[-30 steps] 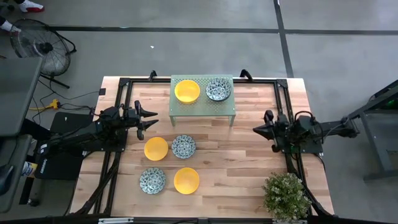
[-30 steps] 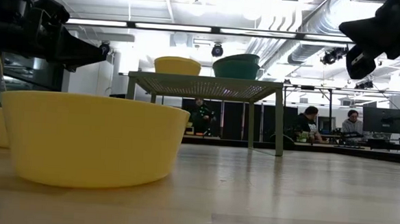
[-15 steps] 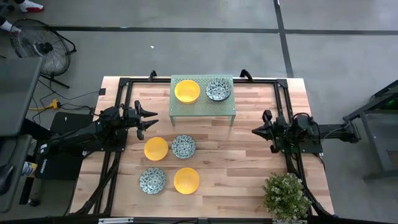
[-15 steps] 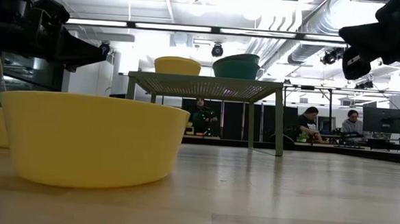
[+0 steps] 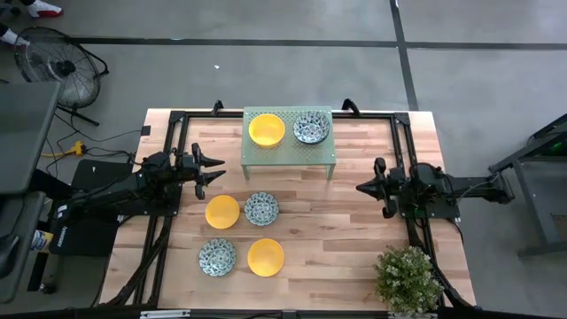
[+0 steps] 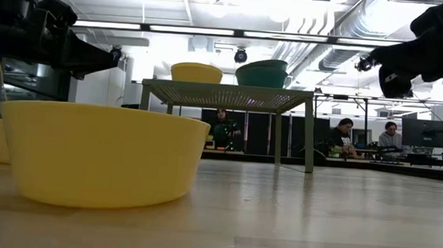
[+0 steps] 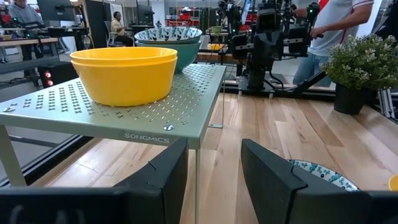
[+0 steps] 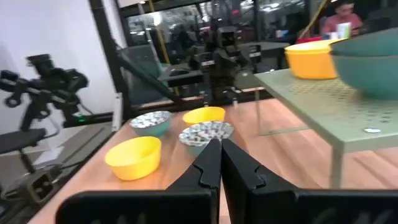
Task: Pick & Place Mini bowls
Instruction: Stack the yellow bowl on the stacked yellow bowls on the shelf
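- We see four mini bowls already up on the green rack (image 5: 290,152), two stacked yellow bowls (image 5: 266,129) beside two stacked patterned bowls (image 5: 311,127), so we judge the rack to be the drop-off.
- Four more wait on the worktop (image 5: 354,239), well apart from it: a yellow (image 5: 222,212) and a patterned (image 5: 261,208), then a patterned (image 5: 216,257) and a yellow (image 5: 265,257).
- The left gripper (image 5: 211,169) hovers beside the rack with its fingers spread and empty.
- The right gripper (image 5: 363,187), fingers pressed together on nothing, faces the bowls.
- Since a second ago it has crept slightly inward, as far as we can tell; the left arm and every bowl are unchanged.
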Action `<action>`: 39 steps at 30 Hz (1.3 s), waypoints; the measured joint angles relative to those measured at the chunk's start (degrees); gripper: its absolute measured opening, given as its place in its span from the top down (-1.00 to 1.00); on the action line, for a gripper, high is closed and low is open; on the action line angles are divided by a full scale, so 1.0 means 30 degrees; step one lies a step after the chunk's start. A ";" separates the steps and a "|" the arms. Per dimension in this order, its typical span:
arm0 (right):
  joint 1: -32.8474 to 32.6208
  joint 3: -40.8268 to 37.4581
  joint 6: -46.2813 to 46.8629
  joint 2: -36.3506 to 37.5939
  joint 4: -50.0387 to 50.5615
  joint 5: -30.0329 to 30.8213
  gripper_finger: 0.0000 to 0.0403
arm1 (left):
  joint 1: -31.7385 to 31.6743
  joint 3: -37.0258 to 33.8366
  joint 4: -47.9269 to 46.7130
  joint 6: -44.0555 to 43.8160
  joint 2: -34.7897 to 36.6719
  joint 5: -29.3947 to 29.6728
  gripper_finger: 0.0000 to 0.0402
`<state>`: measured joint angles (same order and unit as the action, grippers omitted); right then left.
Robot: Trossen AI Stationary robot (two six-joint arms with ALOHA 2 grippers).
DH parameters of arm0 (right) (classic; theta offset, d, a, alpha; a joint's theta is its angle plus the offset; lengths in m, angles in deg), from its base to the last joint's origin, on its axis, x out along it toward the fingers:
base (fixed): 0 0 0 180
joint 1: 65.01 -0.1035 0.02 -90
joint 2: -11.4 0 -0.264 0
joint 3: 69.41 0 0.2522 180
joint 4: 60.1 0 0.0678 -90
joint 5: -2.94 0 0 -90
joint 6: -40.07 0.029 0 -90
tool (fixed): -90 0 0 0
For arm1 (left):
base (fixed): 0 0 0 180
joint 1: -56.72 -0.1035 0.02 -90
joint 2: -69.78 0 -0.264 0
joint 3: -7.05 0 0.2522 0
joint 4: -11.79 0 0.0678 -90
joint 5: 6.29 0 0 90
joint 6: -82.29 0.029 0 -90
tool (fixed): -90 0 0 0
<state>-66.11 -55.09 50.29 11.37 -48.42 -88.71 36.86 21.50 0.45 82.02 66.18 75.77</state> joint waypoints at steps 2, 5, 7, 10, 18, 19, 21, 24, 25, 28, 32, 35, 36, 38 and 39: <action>0.0000 0.0000 -0.0299 0.0000 0.0033 0.0595 1.00 | -0.0001 0.0000 0.0000 0.0005 0.0001 0.0000 0.27; 0.0000 0.0000 -0.1269 0.0000 0.0012 0.1291 1.00 | -0.0001 0.0000 0.0000 0.0000 0.0001 0.0000 0.27; 0.0000 0.0000 -0.1804 0.0000 0.0051 0.1567 1.00 | 0.0000 0.0000 0.0000 0.0006 0.0000 0.0000 0.27; 0.0000 0.0000 -0.2104 -0.0007 0.0095 0.1577 1.00 | -0.0001 0.0000 -0.0003 0.0003 -0.0001 0.0000 0.27; 0.0000 0.0000 -0.2078 -0.0240 0.0129 0.1587 1.00 | 0.0006 0.0000 0.0000 0.0007 -0.0001 0.0000 0.27; 0.0000 0.0000 -0.2078 -0.0240 0.0129 0.1586 1.00 | 0.0001 0.0000 -0.0002 0.0005 -0.0001 0.0000 0.27; 0.0000 0.0000 -0.2078 -0.0240 0.0136 0.1590 1.00 | 0.0003 0.0000 0.0000 0.0004 -0.0002 0.0000 0.27; 0.0000 0.0000 -0.2078 -0.0240 0.0143 0.1597 1.00 | 0.0004 0.0000 0.0000 0.0007 -0.0001 0.0000 0.27; 0.0000 0.0000 -0.2078 -0.0240 0.0143 0.1597 1.00 | 0.0006 0.0000 0.0000 0.0002 0.0001 0.0000 0.27; 0.0000 -0.0003 -0.2078 -0.0240 0.0150 0.1605 1.00 | 0.0006 0.0000 0.0000 0.0007 -0.0006 0.0000 0.27; 0.0000 0.0000 -0.2078 -0.0240 0.0158 0.1612 1.00 | 0.0006 0.0000 0.0000 0.0001 -0.0006 0.0000 0.27; 0.0000 0.0000 -0.2078 -0.0240 0.0158 0.1619 1.00 | -0.0001 0.0000 0.0000 0.0005 0.0001 0.0000 0.27; 0.0000 -0.0001 -0.2078 -0.0240 0.0165 0.1627 1.00 | 0.0006 0.0000 0.0000 0.0005 -0.0001 0.0000 0.27; 0.0000 -0.0007 -0.2078 -0.0240 0.0165 0.1634 1.00 | 0.0006 0.0000 0.0000 0.0005 0.0000 0.0000 0.27; 0.0000 -0.0007 -0.2078 -0.0240 0.0165 0.1641 1.00 | 0.0000 0.0000 0.0000 0.0004 -0.0002 0.0000 0.27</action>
<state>-66.11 -55.11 44.05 10.65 -47.93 -83.79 36.86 21.50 0.45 82.03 66.17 75.77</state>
